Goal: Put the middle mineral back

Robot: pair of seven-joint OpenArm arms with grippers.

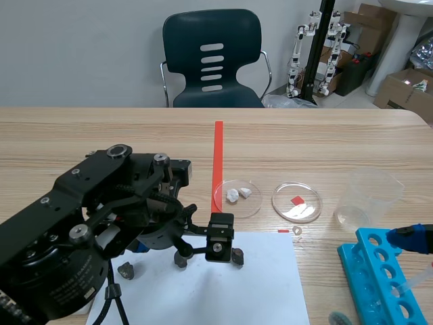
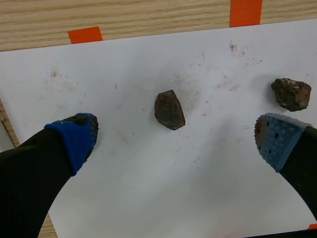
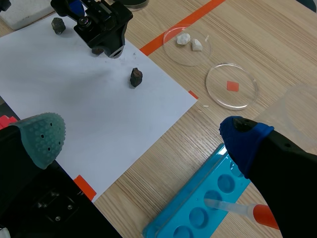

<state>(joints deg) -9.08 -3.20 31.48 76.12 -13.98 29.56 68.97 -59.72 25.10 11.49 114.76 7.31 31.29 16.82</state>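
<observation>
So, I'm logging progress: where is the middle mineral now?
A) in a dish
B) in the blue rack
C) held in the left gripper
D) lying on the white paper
D: the mineral lies on the paper, with the left gripper open and not touching it.

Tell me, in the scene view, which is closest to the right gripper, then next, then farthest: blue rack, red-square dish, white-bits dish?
1. Blue rack, close by the right gripper.
2. Red-square dish, toward the table's middle.
3. White-bits dish, beside the orange tape line, farthest.
</observation>
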